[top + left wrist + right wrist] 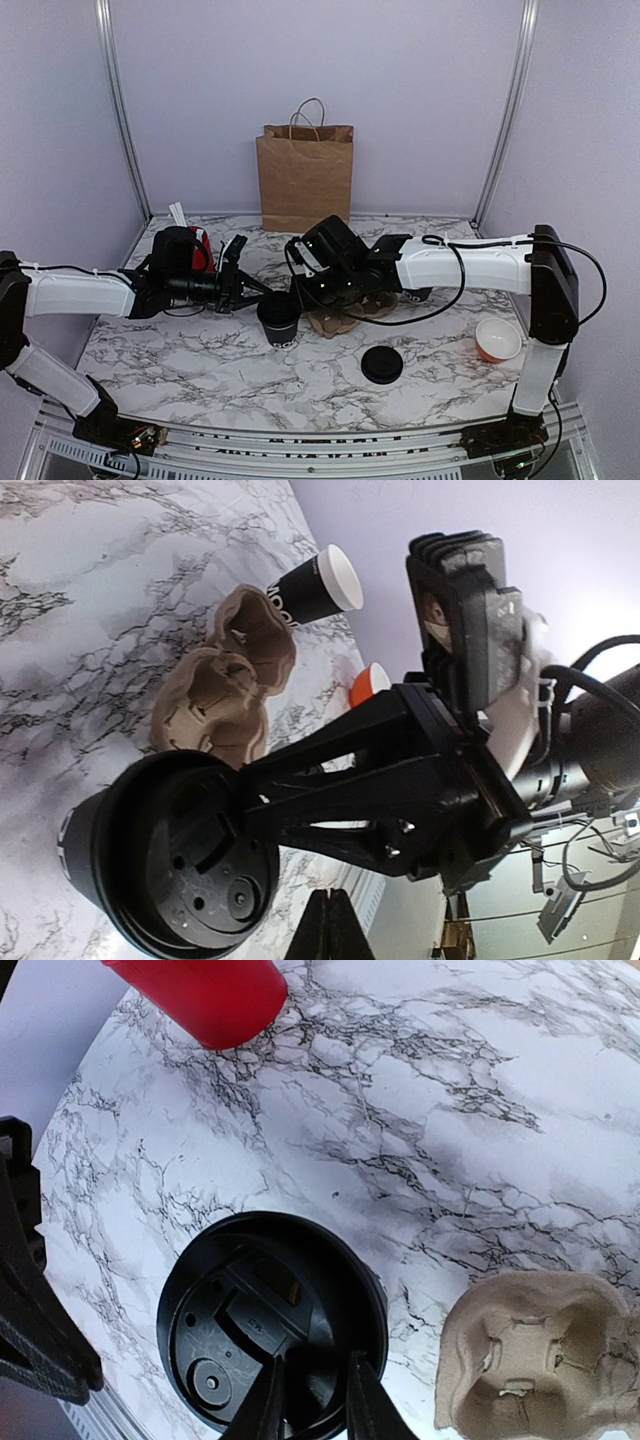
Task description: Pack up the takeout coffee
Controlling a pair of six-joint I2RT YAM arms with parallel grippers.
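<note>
Takeout coffee (278, 318) stands upright, mouth upward; right gripper (305, 1400) over it, grip unclear.

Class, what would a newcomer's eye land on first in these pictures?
The left gripper and right gripper meet mid-table at the lidded black cup. A brown paper bag stands at the back; a loose black lid lies nearer the front.

Takeout coffee (279, 325): matt black paper, glossy plastic lid (270, 1330). Cup carrier (530, 1360): rough moulded pulp. Table (180, 350): smooth marble-look.
</note>
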